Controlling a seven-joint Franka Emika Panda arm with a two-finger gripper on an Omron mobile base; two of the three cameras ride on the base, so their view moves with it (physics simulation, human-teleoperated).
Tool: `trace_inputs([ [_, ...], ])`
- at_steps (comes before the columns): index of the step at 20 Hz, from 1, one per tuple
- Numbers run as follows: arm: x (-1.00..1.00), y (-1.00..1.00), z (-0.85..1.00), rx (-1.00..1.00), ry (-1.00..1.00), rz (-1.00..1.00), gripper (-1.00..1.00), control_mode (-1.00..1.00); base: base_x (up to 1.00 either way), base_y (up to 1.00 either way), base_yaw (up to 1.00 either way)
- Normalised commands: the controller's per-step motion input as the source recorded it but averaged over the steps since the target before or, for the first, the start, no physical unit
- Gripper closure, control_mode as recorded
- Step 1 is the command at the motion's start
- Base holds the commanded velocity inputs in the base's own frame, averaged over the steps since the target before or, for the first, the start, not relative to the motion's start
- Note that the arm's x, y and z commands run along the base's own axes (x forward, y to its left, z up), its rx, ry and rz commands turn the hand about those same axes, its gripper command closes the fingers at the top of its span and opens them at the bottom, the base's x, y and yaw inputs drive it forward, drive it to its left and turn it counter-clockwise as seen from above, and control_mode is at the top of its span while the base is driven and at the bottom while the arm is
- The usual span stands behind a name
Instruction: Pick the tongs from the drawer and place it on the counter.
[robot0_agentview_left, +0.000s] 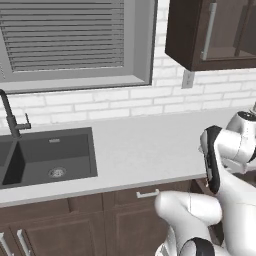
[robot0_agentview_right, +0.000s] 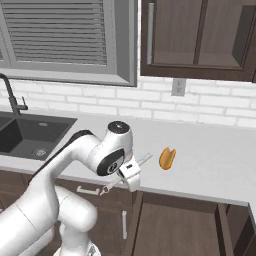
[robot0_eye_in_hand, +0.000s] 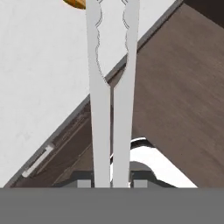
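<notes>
The tongs (robot0_eye_in_hand: 111, 100) are gripped near their joined end between the two fingertips of the gripper (robot0_eye_in_hand: 111, 183), whose jaws are closed tightly on the two metal arms. In the hand view the arms run straight away from the hand, side by side and almost touching, with scalloped ends spread slightly at the far tip. In the right base view the tongs (robot0_agentview_right: 144, 160) are seen as a thin silvery bar held slantwise across the front edge of the counter (robot0_agentview_right: 210, 155), one end poking out toward the worktop and the other sticking out below the hand.

The drawer (robot0_agentview_right: 175, 227) is seen pulled out under the counter edge, its brown inside open to view below and to the right of the hand. The tongs are lifted clear of it and held above its near left corner, partly over the counter edge.

Just beyond the tongs' tip an orange oval food item (robot0_agentview_right: 167, 158) lies on the counter, near but apart from them; a sliver of it is caught at the top of the hand view. A dark sink (robot0_agentview_left: 47, 157) with a black faucet (robot0_agentview_left: 12, 117) is set into the counter well to the left. A dark wall cabinet (robot0_agentview_right: 197, 37) hangs above the brick backsplash, beside a shuttered window (robot0_agentview_left: 65, 35).
</notes>
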Motion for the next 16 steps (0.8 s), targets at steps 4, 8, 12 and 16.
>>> trace_inputs([
  [4, 1.00, 1.00, 1.00, -0.21, 0.01, -0.07, 1.00, -1.00, 0.00, 0.00, 0.00],
  [8, 1.00, 0.97, 0.63, -0.18, 0.21, -0.15, 1.00, -1.00, 0.00, 0.00, 0.00],
  [12, 0.86, 0.64, -0.01, -0.14, 0.45, -0.05, 1.00, -1.00, 0.00, 0.00, 0.00],
  [16, 0.52, -0.04, -0.40, 0.00, 0.02, 0.00, 1.00, -1.00, 0.00, 0.00, 0.00],
])
